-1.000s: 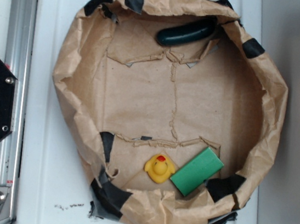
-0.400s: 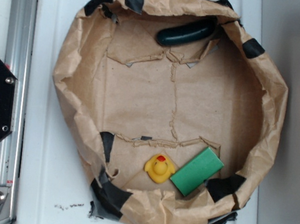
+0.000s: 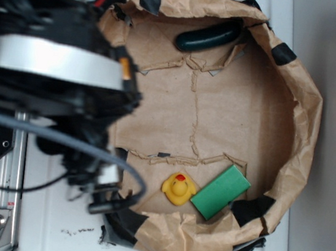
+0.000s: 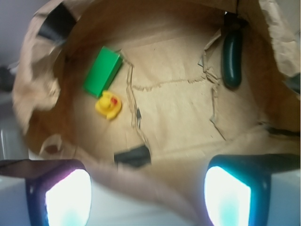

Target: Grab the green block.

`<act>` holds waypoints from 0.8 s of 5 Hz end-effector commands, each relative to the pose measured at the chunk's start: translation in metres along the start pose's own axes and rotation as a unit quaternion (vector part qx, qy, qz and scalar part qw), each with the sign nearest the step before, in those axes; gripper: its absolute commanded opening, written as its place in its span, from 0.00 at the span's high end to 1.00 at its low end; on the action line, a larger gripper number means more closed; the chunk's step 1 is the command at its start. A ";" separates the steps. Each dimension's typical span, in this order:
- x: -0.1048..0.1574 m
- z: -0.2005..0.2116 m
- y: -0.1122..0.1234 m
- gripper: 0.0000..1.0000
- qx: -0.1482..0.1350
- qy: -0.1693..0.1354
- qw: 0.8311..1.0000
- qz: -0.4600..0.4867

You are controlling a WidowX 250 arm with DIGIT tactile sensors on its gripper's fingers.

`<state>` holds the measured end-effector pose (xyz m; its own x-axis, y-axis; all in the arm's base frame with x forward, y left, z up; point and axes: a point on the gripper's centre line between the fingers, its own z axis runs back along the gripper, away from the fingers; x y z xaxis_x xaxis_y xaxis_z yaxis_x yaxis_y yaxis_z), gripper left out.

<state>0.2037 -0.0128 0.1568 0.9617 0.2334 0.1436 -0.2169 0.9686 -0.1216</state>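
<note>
Lining a white table (image 3: 44, 220), crumpled brown paper (image 3: 231, 115).

The robot arm (image 3: 56, 80), absent from the exterior view a second ago and only a blur at the left edge shortly after, now fills the upper left, reaching over the left rim of the paper-lined basin (image 3: 308, 119).

Green block (image 3: 221, 192) boxed by duck (image 3: 178, 188) & paper wall (image 3: 282, 196); open room above.
</note>
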 end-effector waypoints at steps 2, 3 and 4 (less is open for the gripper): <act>0.087 -0.088 -0.017 0.00 0.004 -0.018 0.992 0.122; 0.106 -0.111 -0.032 0.00 0.007 -0.017 0.992 0.125; 0.104 -0.122 -0.065 0.00 -0.032 -0.001 0.997 0.077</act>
<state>0.3286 -0.0518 0.0437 0.9115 0.4063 0.0636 -0.3910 0.9041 -0.1724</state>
